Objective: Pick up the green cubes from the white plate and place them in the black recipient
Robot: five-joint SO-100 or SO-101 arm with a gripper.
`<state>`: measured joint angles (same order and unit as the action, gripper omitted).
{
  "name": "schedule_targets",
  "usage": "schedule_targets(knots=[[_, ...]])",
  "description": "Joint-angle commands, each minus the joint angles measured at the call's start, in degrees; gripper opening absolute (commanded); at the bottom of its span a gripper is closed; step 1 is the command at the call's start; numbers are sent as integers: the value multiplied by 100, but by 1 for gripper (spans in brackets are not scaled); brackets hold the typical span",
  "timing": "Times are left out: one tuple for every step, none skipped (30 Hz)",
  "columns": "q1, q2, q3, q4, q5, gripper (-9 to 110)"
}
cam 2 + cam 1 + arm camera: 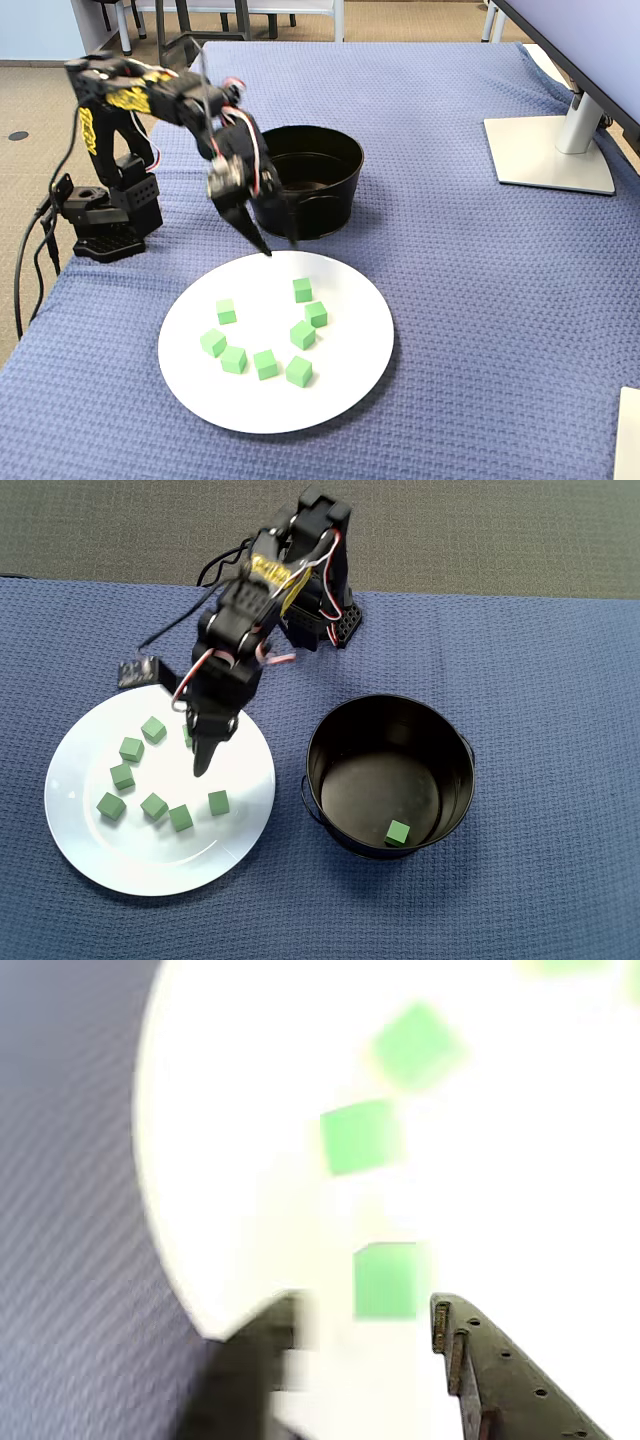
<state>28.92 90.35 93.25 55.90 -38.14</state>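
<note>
- The green cubes [153, 805] lie scattered across the white plate [232, 852], lower left of the overhead view; I count seven clear there, an eighth half hidden under my arm; one more cube [398, 831] already sits on the floor of the black recipient [330, 822], right of the plate.
- My hand [279, 246] hangs over the plate's rim nearest the bucket in the fixed view; fingers parted a little, holding nothing; in the wrist view one cube [386, 1280] sits just ahead of the gap.
- The risk, as I judge it: cubes lie close together, so a finger could nudge a neighbour across the glossy plate, or pinch a corner and let it slip.
- The worktop [560, 700] is a blue woven cloth; a dropped cube would likely stay put there.
</note>
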Motion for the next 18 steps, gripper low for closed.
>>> schedule_targets(knots=[[-44,-571,-782,79,281,24],[-97,-747,-853,44,290,26],[-141,-861,-896,0,316,27],[-185,-958,-940,-9,343,30],[-229,-1055,-993,18,387,30],[-264,-1160,-1090,88,439,31],[-299,-1292,-1195,185,448,31],[-343,-1424,-1283,255,466,31],[-369,-1556,-1371,308,466,32],[-396,-1679,-1450,352,457,32],[-413,-1784,-1512,378,457,32],[-439,-1863,-1556,422,439,32],[-466,-1942,-1591,466,422,31],[-492,-2004,-1591,492,404,31],[-519,-2057,-1582,501,404,31],[-536,-2109,-1573,501,404,31],[-536,-2145,-1573,492,413,30],[-536,-2162,-1573,483,413,30]])
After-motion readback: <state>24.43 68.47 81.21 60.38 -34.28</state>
